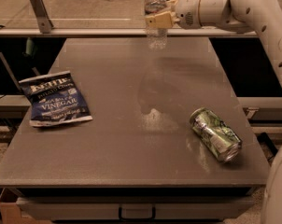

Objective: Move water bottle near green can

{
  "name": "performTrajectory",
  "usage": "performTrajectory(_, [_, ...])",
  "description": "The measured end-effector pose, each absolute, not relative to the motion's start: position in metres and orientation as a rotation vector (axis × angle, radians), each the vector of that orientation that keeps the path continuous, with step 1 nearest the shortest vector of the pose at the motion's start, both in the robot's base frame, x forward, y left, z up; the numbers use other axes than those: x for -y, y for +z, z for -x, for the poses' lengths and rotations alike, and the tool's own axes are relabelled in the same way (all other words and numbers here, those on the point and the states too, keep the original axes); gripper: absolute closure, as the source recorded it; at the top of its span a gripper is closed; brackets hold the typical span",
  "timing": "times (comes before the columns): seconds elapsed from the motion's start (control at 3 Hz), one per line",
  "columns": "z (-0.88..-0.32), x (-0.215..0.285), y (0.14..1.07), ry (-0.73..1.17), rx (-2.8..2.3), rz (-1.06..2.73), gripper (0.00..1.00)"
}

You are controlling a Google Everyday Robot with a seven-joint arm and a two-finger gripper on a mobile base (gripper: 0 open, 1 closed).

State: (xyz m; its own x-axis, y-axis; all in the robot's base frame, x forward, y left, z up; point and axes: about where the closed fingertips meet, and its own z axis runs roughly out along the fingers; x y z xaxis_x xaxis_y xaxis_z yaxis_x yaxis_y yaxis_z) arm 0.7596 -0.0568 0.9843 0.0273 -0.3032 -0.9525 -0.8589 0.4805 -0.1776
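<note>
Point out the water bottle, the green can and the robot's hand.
water bottle (156, 37), camera view, lower ribbed body.
green can (215, 134), camera view, middle of its side.
hand (155, 20), camera view, between fingertips gripping the bottle's middle.

Dark blue chip bag lies flat at 9 o'clock on the grey table. Metal bracket stands beyond the table at 11 o'clock.

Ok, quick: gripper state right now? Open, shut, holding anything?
Gripper: closed on the upright water bottle, at the far edge of the table.
</note>
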Motion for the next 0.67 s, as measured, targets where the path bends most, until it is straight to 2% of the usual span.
performTrajectory(0.67, [-0.679, 0.101, 0.983, 0.656, -1.532, 1.12, 1.0])
